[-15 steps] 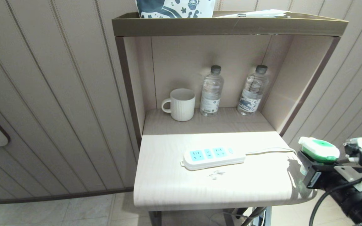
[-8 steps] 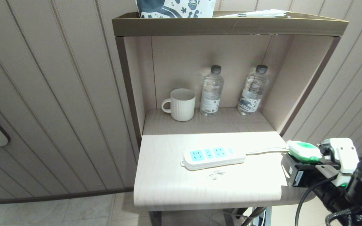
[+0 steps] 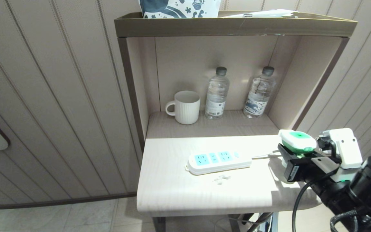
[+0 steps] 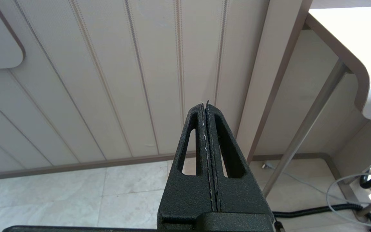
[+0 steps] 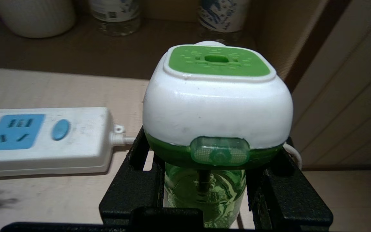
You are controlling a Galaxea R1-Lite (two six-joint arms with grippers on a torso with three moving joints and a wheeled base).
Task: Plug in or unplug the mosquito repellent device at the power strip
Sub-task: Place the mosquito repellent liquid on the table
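The right gripper [image 3: 296, 158] is clamped on the mosquito repellent device [image 3: 296, 140] — carried above the table edge, just right of the power strip [image 3: 219, 162]. All sockets empty — plugging remains. Left gripper [image 4: 207, 129] pressed together, parked.

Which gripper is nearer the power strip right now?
Right. The right gripper, holding the mosquito repellent device, is beside the power strip at its cord end. The left gripper sits low, below the tabletop.
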